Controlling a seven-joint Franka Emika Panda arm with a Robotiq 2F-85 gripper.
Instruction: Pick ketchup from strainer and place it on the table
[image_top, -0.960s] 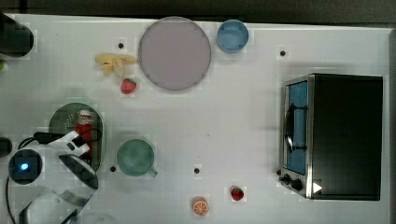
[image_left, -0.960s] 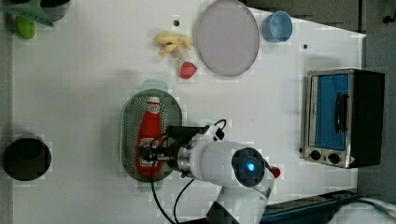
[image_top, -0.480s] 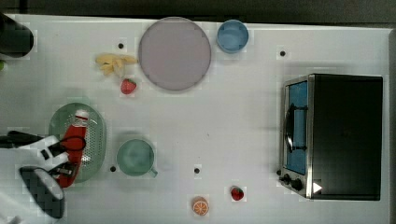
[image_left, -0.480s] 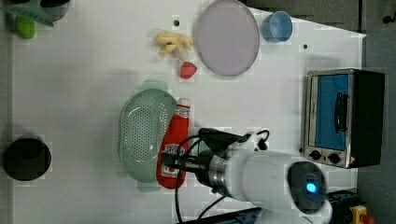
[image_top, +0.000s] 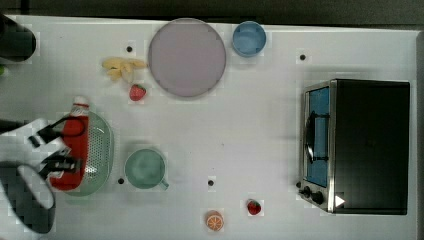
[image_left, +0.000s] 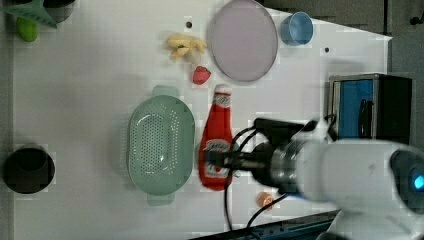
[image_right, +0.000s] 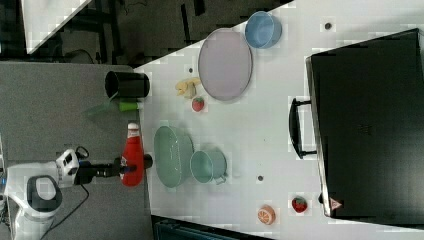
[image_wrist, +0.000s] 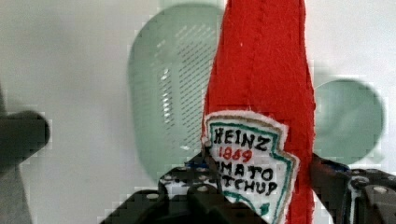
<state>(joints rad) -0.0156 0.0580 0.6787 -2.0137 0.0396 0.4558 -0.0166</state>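
The gripper (image_left: 216, 161) is clamped around the ketchup (image_left: 216, 140) at its label, lifted clear at three o'clock of the strainer (image_left: 160, 144) in the left view. It looks soft, light, felt-like; mid-body grip suits.

The arm reaches in from the top view's lower left, white wrist pointing straight down. The gripper (image_top: 62, 152) is clamped on the lower body of the ketchup (image_top: 74, 150), one of the fingers (image_wrist: 327, 175) on each side of the label.
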